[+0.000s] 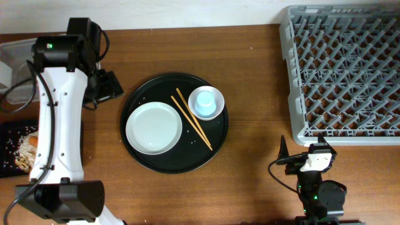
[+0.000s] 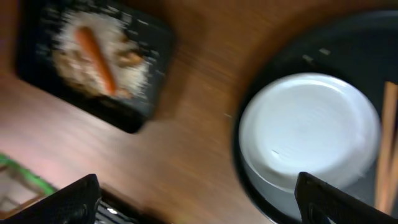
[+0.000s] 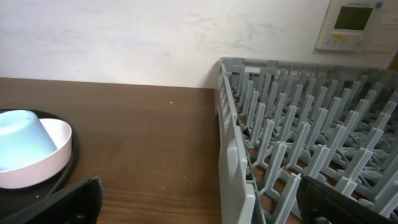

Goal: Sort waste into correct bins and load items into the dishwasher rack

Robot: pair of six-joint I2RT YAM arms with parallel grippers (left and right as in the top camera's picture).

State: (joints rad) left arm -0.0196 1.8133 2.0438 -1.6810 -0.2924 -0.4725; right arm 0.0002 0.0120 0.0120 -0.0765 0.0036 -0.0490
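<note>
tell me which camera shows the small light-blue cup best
Overhead: the small light-blue cup appears whole, mouth down, on the round black tray beside the thin wooden chopsticks. The right wrist view catches only its side, cropped at the left frame edge. The left wrist view does not show it.

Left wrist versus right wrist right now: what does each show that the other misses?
Only the left wrist: the flat black tray holding rice and the carrot, plus a chopstick at the right edge. Only the right wrist: the dishwasher rack, the light-blue cup, the wall. Both: the round black tray and the table. The left wrist shows most of the white plate; I cannot tell whether the white rim by the cup is the same one.
</note>
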